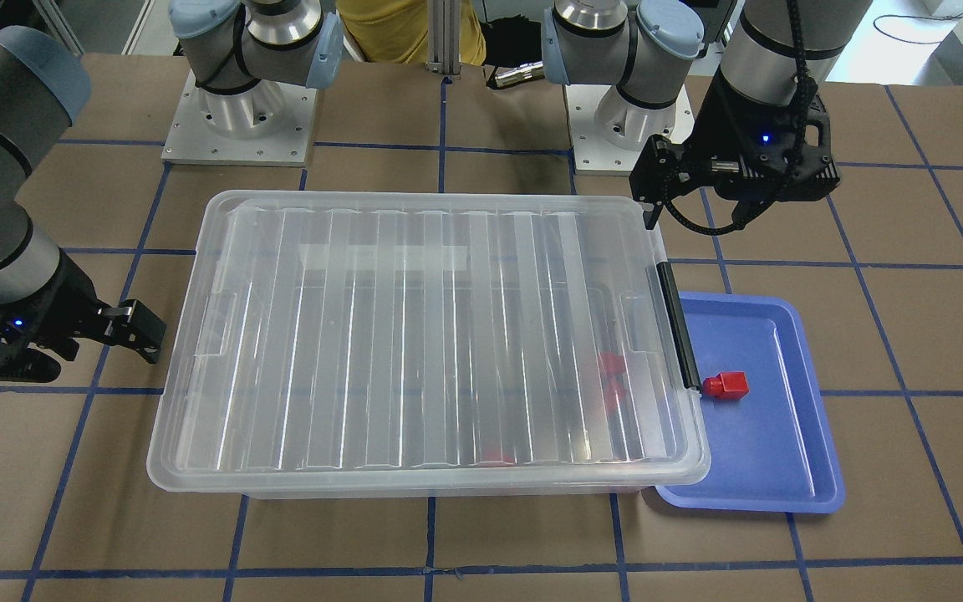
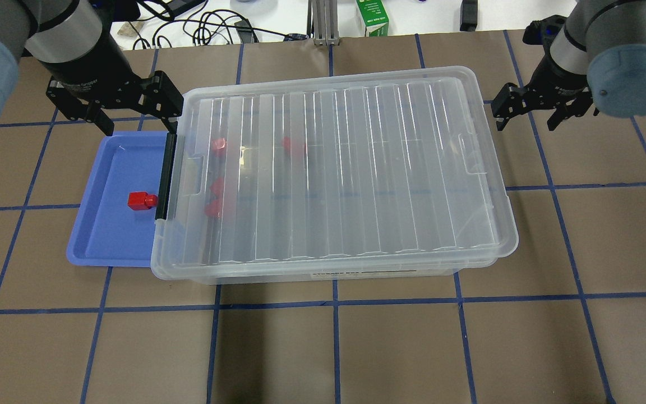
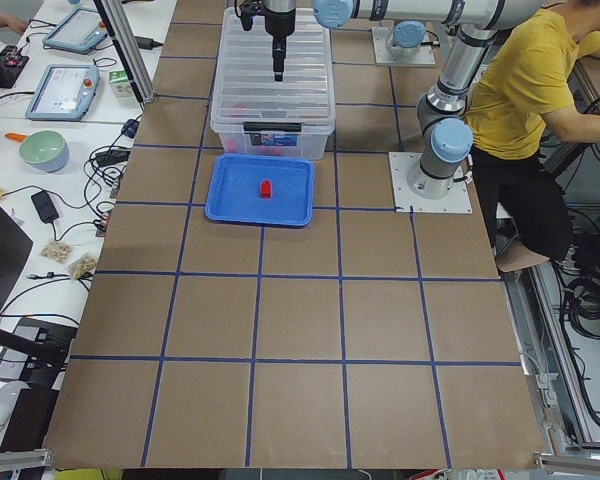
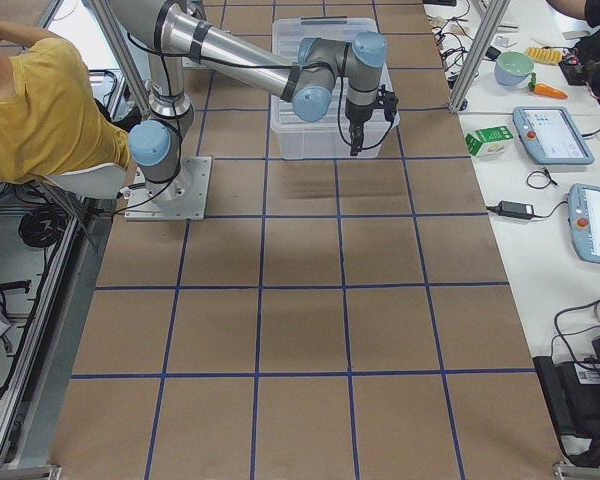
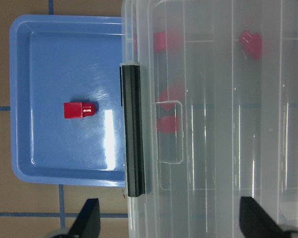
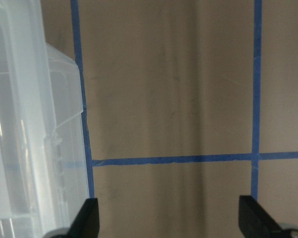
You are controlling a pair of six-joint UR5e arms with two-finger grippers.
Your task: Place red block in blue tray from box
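The red block [image 2: 141, 200] lies on its side in the blue tray [image 2: 104, 235], stub toward the box; it also shows in the front view [image 1: 726, 385] and the left wrist view [image 5: 79, 110]. The clear box [image 2: 356, 168] sits beside the tray with its ribbed lid on and its black latch [image 2: 164, 174] at the tray end. My left gripper [image 2: 138, 124] is open and empty, hovering above the tray's far end and the box corner. My right gripper [image 2: 525, 118] is open and empty over bare table at the box's other end.
Several other red blocks [image 2: 219, 145] show blurred through the lid inside the box near the latch end. A green carton [image 2: 372, 17] and cables lie past the table's far edge. A person in a yellow shirt [image 3: 530, 80] sits by the robot bases.
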